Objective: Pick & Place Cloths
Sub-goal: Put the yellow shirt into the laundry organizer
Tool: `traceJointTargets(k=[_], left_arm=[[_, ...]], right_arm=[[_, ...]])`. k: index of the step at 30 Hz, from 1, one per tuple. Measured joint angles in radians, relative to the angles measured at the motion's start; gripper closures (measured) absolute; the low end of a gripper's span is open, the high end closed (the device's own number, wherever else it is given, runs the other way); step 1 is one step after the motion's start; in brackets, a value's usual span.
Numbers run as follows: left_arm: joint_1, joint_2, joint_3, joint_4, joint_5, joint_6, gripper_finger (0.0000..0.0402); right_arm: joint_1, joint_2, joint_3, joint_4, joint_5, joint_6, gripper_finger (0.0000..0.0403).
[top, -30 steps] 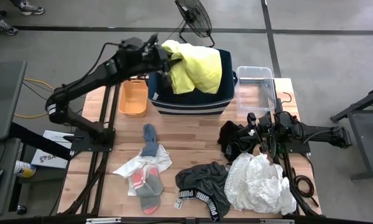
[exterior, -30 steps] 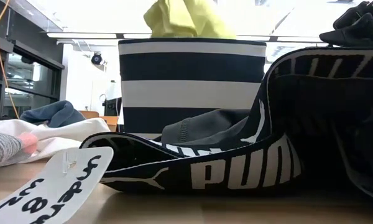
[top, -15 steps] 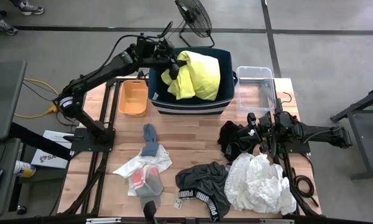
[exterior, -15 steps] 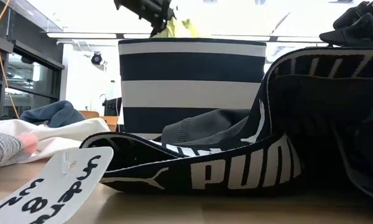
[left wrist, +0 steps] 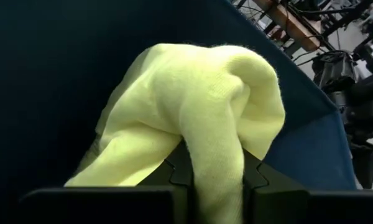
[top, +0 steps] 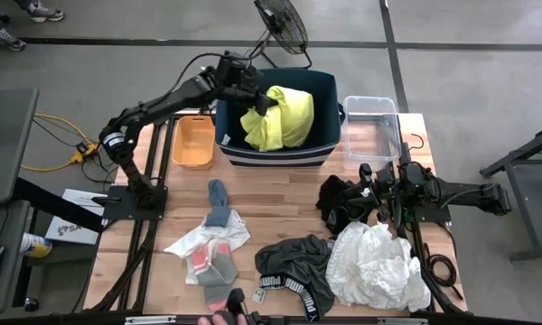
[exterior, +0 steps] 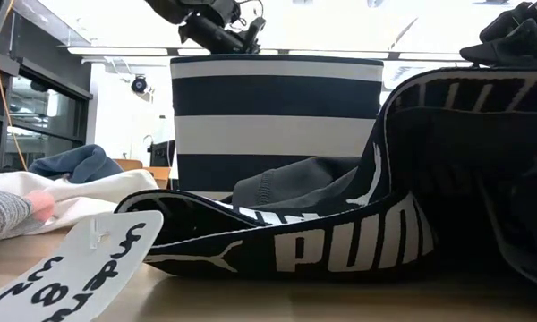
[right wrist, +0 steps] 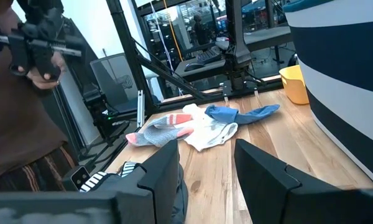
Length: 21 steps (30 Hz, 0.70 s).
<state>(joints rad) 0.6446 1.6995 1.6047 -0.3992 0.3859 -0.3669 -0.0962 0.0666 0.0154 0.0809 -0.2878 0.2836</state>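
The left pincer [top: 256,101], clenched on the yellow shirt [top: 285,117], hangs inside the navy bin [top: 325,144] at the worktop's [top: 280,194] far edge, the shirt draping straight below it, while the released right pincer [top: 366,194] waits near the right edge.

Black jointed arms [top: 163,97], cabled.

Hidden inside the navy bin [top: 330,135]: lower folds of the yellow shirt [top: 285,117]. Cut off at the low view's edge: dark grey shorts [exterior: 412,224].
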Motion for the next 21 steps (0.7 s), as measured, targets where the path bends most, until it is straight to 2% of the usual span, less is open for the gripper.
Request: traceJointTargets(k=[5, 11, 17, 21], left_arm=[[-0.018, 0.042, 0.0, -0.013, -0.007, -0.106, 0.0358], [-0.024, 0.076, -0.019, -0.011, -0.046, -0.16, 0.0358], [-0.023, 0.084, -0.079, -0.015, -0.105, -0.167, 0.0357], [-0.023, 0.084, -0.113, -0.005, -0.109, -0.155, 0.0337]], right_arm=[[0.0, 0.0, 0.0, -0.002, 0.0, 0.0, 0.0254], [0.0, 0.0, 0.0, -0.002, 0.0, 0.0, 0.0254], [0.0, 0.0, 0.0, -0.003, 0.0, 0.0, 0.0254], [0.0, 0.0, 0.0, -0.003, 0.0, 0.0, 0.0254]])
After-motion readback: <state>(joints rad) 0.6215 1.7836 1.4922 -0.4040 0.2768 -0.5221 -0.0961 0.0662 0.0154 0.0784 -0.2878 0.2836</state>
